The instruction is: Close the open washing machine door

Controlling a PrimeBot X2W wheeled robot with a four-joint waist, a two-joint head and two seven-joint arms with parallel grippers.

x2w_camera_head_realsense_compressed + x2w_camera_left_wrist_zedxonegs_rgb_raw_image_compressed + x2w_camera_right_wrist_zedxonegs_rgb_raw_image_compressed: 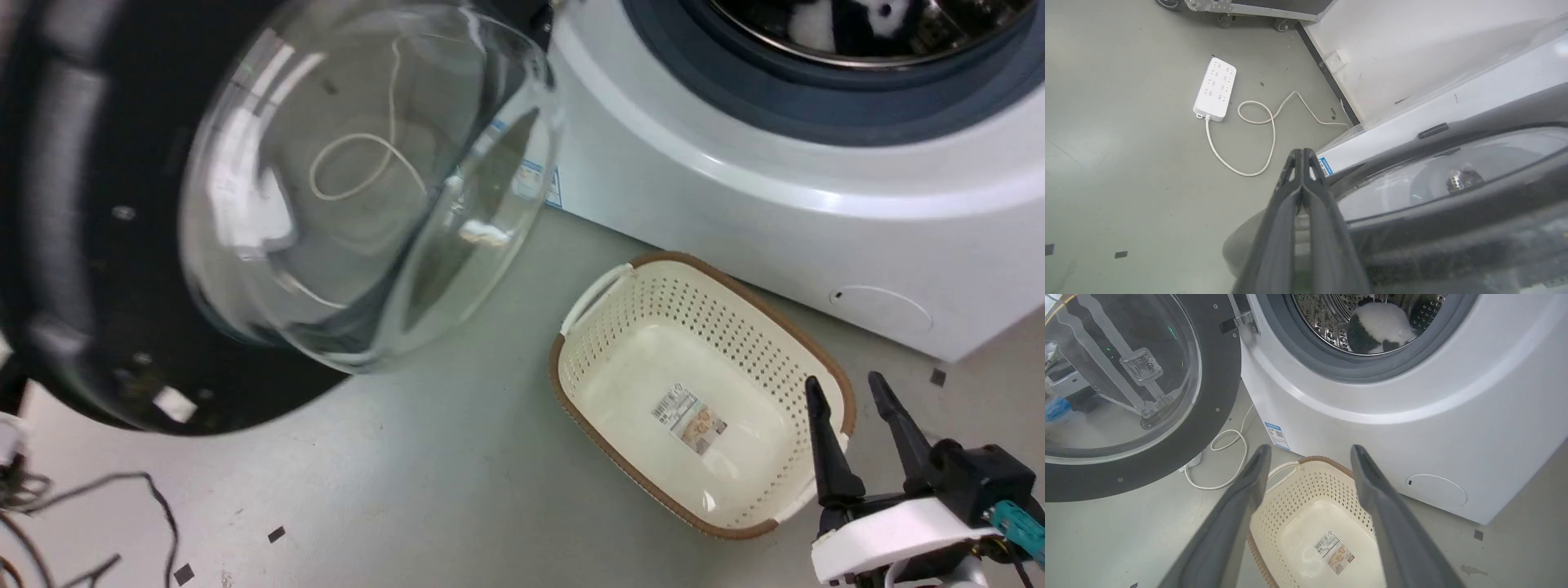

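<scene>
Head camera: high, steep downward look, very near door (pixel 359 188); machine (pixel 775 204) upper right, basket (pixel 645 327) below. Right wrist camera: lower, faces machine, above basket; shares door, machine, basket with head view. Left wrist camera: close against door, faces floor (pixel 1126 163), wall (pixel 1412 49).

Washing machine door (pixel 269 212) stands open
Glossy black disc with bulging glass bowl, upper left; white washing machine (pixel 775 188) upper right, its opening uncovered.

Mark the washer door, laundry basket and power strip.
washer door (pixel 359 196): head view, centre of the glass window.
laundry basket (pixel 608 351): head view, perforated left wall.
power strip (pixel 1214 90): left wrist view, middle of its top face.
</scene>
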